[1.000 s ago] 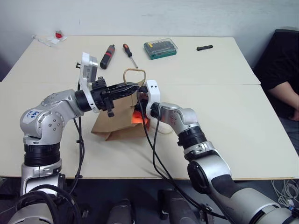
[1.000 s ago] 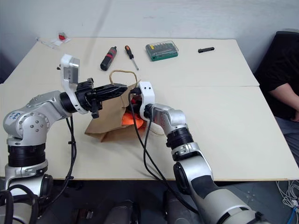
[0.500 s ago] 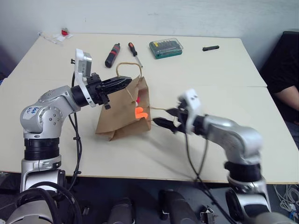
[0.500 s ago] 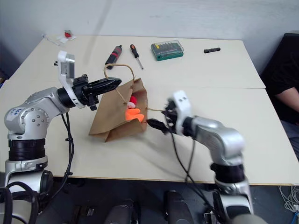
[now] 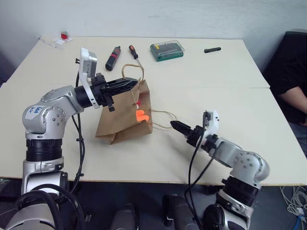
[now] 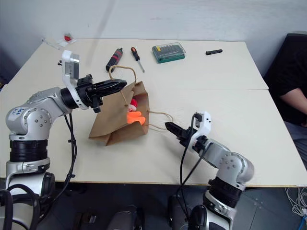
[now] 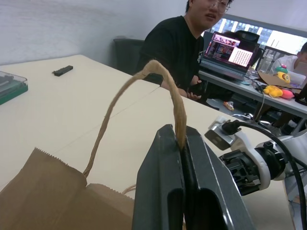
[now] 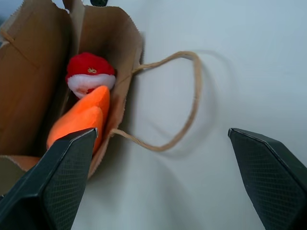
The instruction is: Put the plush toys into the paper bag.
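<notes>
The fingers of the left gripper (image 5: 128, 84) are pinched tight on one loop handle (image 7: 144, 91) of the paper bag (image 5: 120, 120), holding its mouth up and open. The right gripper (image 5: 180, 127) has its fingers spread wide and empty, just beside the bag's mouth, with the bag's other handle (image 8: 184, 100) lying slack on the table (image 5: 230, 72) between them.

Both toys sit inside the bag: the orange toy (image 8: 84, 117) at the lip, within the bag's walls, and the red toy (image 8: 90, 73) behind it, deeper in. To my eye the job is nearly done. What is left is settling things cleanly, so the left gripper would do well to keep the handle raised until the orange toy slides further in. A gentle nudge from the right side could help, and letting go too soon might tip it back out.

From above, the bag reads as leaning on its side, with an orange glow and a speck of red at the opening. The right wrist view looks straight into the mouth and makes plain how the two toys lie. The left wrist view shows the pinch on the handle up close, and a seated person (image 7: 180, 48) beyond the table.
</notes>
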